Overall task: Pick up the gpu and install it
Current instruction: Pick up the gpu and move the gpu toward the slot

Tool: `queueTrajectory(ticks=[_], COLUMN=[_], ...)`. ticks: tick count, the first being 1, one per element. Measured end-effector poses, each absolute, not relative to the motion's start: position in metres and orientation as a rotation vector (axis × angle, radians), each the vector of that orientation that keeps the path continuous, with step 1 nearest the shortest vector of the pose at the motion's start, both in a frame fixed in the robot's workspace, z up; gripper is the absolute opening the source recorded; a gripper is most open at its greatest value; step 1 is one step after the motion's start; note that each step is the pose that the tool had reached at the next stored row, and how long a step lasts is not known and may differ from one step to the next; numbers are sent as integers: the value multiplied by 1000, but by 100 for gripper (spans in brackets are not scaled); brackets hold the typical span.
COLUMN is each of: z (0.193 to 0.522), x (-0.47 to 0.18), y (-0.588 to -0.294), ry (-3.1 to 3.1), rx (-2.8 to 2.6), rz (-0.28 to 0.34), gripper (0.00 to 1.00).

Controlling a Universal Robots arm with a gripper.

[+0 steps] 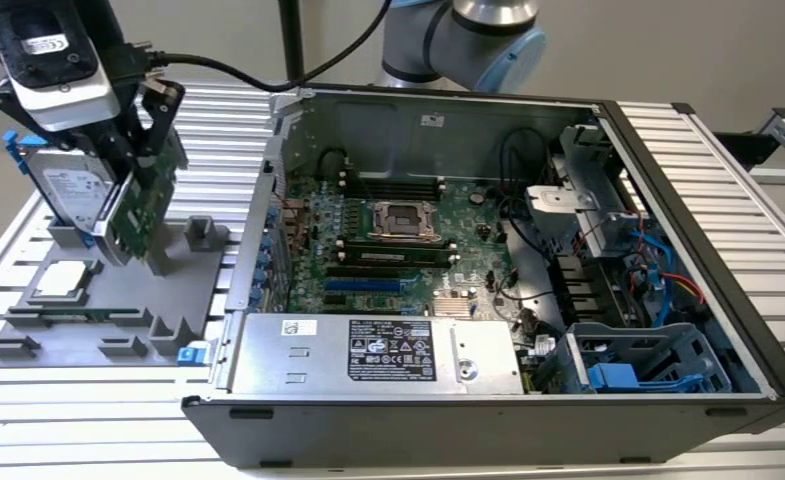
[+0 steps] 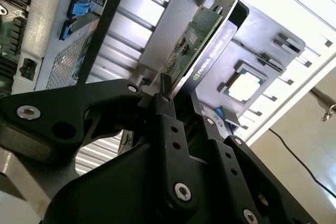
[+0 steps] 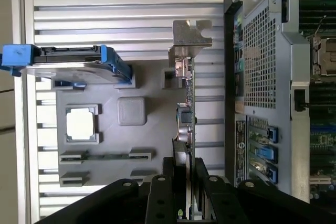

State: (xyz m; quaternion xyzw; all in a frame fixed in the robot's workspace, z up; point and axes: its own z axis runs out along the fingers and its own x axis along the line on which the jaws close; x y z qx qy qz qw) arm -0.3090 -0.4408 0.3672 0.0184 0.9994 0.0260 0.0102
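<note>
1. The pincer (image 3: 184,165) is clenched on the gpu (image 3: 187,108). In both wrist views its two black fingers (image 2: 167,109) press against the card's opposite faces near the middle of its length.
2. The gpu stands on edge. In the second wrist view the green circuit board is on one face and the black shroud on the other.
3. Its silver bracket (image 3: 190,36) is at one end.
4. In the exterior view the card hangs upright under the pincer (image 1: 136,160), right at the grey holder tray (image 1: 165,300). I cannot tell whether its lower edge touches the tray.
5. A hard drive (image 1: 79,195) with blue rails stands on edge in the tray, just beside the gpu on the exterior view's left.
6. A processor chip (image 3: 81,124) lies flat in a tray pocket, and a memory stick (image 3: 105,156) lies in a slot near it. Both are apart from the card.
7. The open computer case (image 1: 499,420) lies on its side at the exterior view's right of the tray. Its motherboard (image 1: 392,250) faces up, well apart from the gpu.
8. Tray and case both rest on the ribbed metal bench (image 1: 712,130).
</note>
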Motion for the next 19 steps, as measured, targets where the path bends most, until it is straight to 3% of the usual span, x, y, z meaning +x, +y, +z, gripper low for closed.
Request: queueTrajectory(ticks=[19], z=[397], x=[-309], y=[-441], ry=[3120], rx=[57], rz=[81], gripper=[0])
